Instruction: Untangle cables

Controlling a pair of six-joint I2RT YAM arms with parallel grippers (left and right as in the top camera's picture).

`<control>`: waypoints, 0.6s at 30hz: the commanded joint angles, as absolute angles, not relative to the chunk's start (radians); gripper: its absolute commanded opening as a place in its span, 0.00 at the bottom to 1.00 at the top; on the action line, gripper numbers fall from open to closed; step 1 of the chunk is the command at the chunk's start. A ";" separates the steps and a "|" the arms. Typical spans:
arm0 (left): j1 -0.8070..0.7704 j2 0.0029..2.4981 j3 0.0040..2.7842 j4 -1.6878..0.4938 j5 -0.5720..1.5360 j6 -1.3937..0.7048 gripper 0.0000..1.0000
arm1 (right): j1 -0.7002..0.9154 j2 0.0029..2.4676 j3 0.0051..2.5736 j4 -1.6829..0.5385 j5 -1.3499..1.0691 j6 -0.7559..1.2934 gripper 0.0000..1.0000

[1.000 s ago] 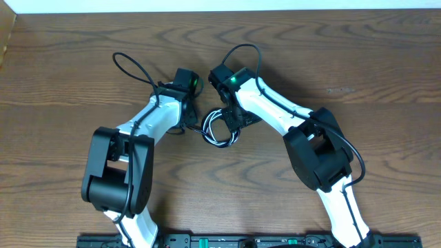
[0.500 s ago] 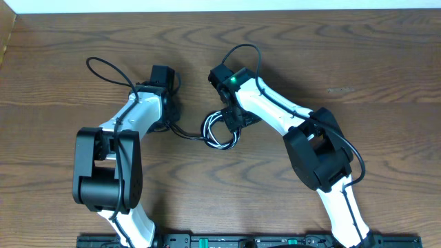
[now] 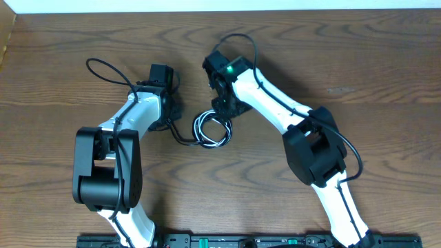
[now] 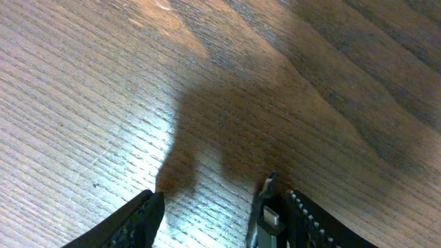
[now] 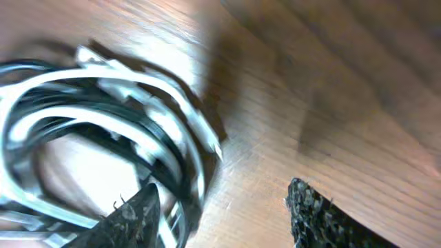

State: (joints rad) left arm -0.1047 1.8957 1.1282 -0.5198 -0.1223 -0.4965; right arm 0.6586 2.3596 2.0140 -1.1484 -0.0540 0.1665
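The left gripper (image 4: pixel 220 207) stood with its jaws spread and bare table (image 4: pixel 103 83) showing between them. A small plug end (image 4: pixel 271 216) sat against the inner face of one finger; whether it was caught there could not be told. From that gripper a strand of the black cable (image 3: pixel 182 140) ran rightward over the wood into a loose coil, where it was wound together with the white cable (image 5: pixel 103 72). The coil lay between the two arms, just beside the right gripper (image 5: pixel 220 200). Its jaws were also spread, pinching nothing. The blurred loops lay against one finger, and the rest of the gap showed wood.
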 commanded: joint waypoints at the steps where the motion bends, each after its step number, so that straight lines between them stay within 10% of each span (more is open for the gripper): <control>1: -0.103 1.950 1.110 -0.539 -0.080 -0.479 0.59 | 0.656 2.356 2.089 -1.197 -0.093 0.132 0.57; 11: -0.101 1.879 1.112 -0.564 -0.031 -0.433 0.60 | 0.655 2.357 2.082 -1.343 -0.093 0.177 0.70; 18: -0.104 1.806 1.112 -0.564 0.387 -0.102 0.60 | 0.654 2.357 2.020 -1.353 -0.089 0.217 0.71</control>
